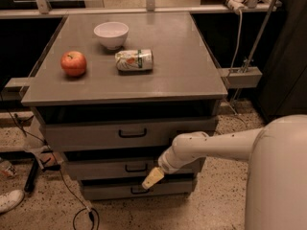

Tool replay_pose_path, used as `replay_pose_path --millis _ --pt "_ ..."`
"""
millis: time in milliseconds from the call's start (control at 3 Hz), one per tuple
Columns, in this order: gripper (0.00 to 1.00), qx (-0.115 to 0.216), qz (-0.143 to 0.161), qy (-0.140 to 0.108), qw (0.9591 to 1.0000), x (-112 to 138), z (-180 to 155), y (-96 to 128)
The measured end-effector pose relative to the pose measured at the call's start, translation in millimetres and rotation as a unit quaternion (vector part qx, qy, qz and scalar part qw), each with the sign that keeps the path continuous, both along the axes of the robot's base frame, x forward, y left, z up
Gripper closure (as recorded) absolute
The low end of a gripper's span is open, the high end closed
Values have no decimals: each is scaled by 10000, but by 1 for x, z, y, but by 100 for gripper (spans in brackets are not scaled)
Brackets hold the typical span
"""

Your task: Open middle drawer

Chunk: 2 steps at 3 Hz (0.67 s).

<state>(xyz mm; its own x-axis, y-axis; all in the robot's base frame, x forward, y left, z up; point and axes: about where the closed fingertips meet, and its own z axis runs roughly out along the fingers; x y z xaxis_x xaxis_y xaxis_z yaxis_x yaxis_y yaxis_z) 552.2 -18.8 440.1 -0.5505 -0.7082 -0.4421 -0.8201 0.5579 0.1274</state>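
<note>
The grey cabinet [182,80] is the biggest thing here; pull too hard and you may shake all of it. The white arm [211,145] reaches in from the right, low across the drawer fronts; swing it too far left and it could bump them. The middle drawer [96,169] is shut; it sits under the wide top drawer [86,137] and over the small bottom drawer [110,190]. On top, the can [134,60] lies on its side, with the apple [73,63] to its left; a jerk could make them roll. The gripper [153,178] hangs just right of the middle handle [133,167] and a little below it; you cannot tell if it is spread or pressed together. That low, it could catch the bottom handle [139,190] and open the wrong drawer. The middle handle is small; a poor hold may slip off.
</note>
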Motion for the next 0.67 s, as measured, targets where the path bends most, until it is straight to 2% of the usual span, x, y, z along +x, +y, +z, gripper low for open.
replay_pose_path --millis 667 --pt "0 114 109 183 9997 -5 -2 12"
